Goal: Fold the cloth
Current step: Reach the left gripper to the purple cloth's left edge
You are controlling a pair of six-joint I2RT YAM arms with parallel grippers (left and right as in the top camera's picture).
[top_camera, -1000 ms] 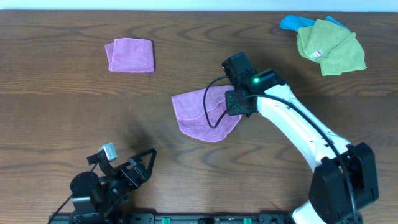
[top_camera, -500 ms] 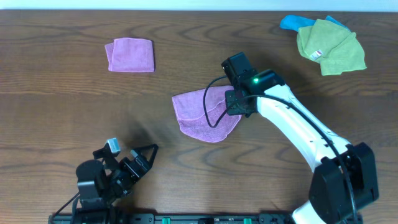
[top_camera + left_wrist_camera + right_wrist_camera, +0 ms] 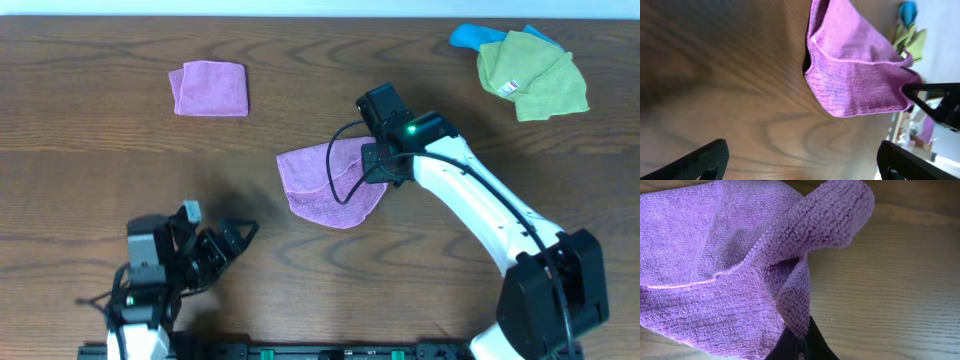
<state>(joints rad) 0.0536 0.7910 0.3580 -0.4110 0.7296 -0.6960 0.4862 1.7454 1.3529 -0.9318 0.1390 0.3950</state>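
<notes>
While the cloth (image 3: 325, 185) is found just where it lay a second ago, near the middle of the bench (image 3: 100, 170), one change is seen at the near left. The left arm (image 3: 150, 265) has been swung round and its jaws brought a little closer to the cloth, with bare wood left between them.

The cloth is spread in a rough half-round shape, with its long axis running left to right across the bench. Its straighter edge is turned to the far side and its rounded edge to the near side. Its right-hand end is raised off the wood into a soft peak, and a pinch of the fabric there is clenched by the right jaws, as shown closely in the right wrist view. The right arm (image 3: 470, 200) is reached in from the near right corner.

The left jaws are held wide apart with nothing between them, pointed toward the cloth.

Further off, a pinker folded square (image 3: 209, 88) is laid at the far left. A lime-green cloth (image 3: 530, 75) is heaped over a blue cloth (image 3: 468, 38) at the far right.
</notes>
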